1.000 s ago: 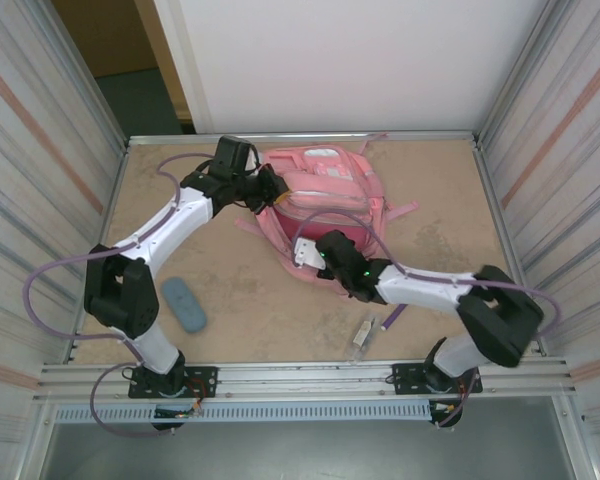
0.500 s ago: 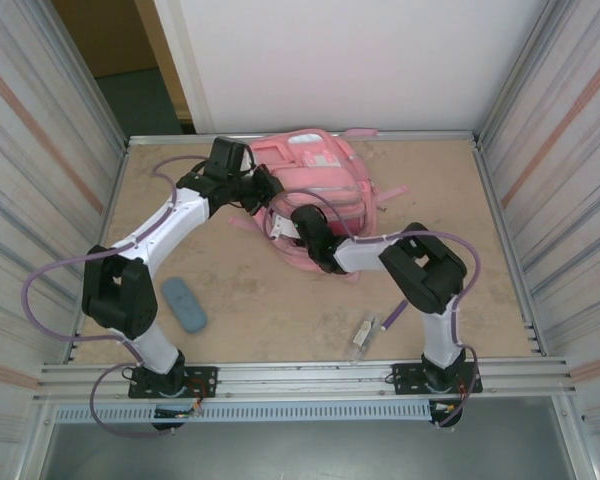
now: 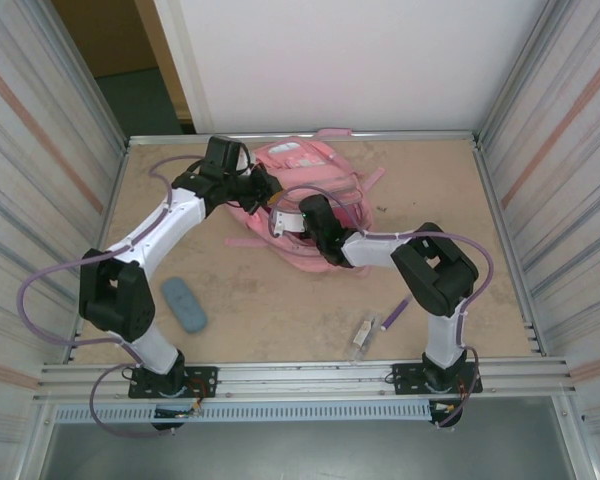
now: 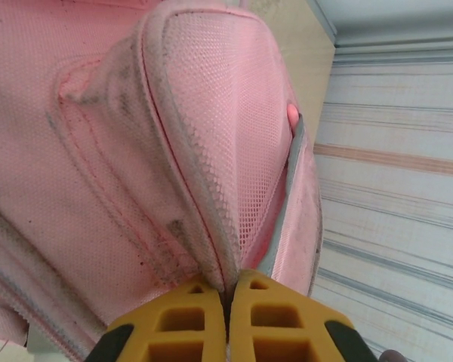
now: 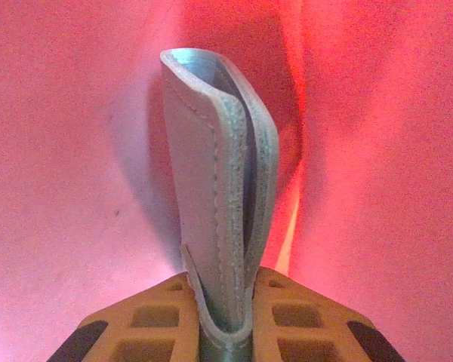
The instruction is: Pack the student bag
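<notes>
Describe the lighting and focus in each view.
Top external: even, diffuse light, only soft shadows on the table. Left wrist: student bag mesh sharp and evenly lit. Right wrist: heavy red-pink cast with soft, featureless fabric, while the grey folded piece stays crisp.

Bag (image 3: 315, 180) sits at the back middle of the table (image 3: 460, 230), close to the far edge. Left gripper (image 4: 228, 294) is at its left side, pinched onto a fold of the bag. Right gripper (image 5: 225, 302) comes in from the bag's near side, clamped on a folded strip (image 5: 219, 188) that stands upright with bag all around it. Near-left there's a case (image 3: 183, 303), well apart from the bag. Near-middle, a small tube (image 3: 362, 337) lies close to the front edge.
</notes>
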Robot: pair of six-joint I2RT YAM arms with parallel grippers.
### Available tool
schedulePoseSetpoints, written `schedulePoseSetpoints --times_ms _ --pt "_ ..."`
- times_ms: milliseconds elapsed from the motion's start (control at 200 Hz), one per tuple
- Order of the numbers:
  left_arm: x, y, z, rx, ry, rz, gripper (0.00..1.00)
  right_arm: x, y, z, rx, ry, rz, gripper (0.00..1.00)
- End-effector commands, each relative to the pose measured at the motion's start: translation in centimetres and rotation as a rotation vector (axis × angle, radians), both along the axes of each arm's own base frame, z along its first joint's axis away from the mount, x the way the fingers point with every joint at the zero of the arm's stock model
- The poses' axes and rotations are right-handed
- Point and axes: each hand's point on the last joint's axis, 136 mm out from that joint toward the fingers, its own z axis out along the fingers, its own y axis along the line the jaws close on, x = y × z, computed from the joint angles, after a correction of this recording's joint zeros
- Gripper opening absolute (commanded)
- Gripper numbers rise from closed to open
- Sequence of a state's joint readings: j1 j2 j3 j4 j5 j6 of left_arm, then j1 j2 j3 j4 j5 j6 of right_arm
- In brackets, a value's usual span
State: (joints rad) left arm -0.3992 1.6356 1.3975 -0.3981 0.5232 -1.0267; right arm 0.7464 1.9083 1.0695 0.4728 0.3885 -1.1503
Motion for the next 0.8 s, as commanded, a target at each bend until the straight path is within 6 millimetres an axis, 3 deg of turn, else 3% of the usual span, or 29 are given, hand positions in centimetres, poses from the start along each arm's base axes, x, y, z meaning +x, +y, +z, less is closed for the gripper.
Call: schedulePoseSetpoints --times_ms 0,130,306,486,566,661,792 --pt "-1.9 -1.1 4.8 -0.093 -0.103 -0.090 0.00 1.5 0.5 4.2 0.045 -0.114 0.015 0.02" --pt "-2.3 -0.9 4.8 -0.093 -0.102 -0.088 0.00 2.7 1.3 3.7 0.016 -0.127 0.030 0.03" --pt "-2.8 -1.0 4.7 -0.102 -0.091 -0.100 0.00 6.1 1.2 2.2 -0.035 -0.194 0.010 0.07" --pt "-3.2 -1.0 4.9 -0.099 -0.107 -0.122 0.00 8.0 0.9 -0.7 -0.092 -0.152 0.023 0.23" --pt "-3.2 -0.9 4.7 -0.094 -0.109 -0.123 0.00 8.0 0.6 -2.1 -0.141 -0.103 0.016 0.33" --pt "-2.9 -0.7 4.2 -0.089 -0.107 -0.116 0.00 7.1 0.4 -2.3 -0.129 -0.077 0.042 0.47" --pt "-2.3 -0.3 3.4 -0.086 -0.095 -0.102 0.00 5.1 -0.8 -1.9 -0.078 -0.011 0.043 0.48"
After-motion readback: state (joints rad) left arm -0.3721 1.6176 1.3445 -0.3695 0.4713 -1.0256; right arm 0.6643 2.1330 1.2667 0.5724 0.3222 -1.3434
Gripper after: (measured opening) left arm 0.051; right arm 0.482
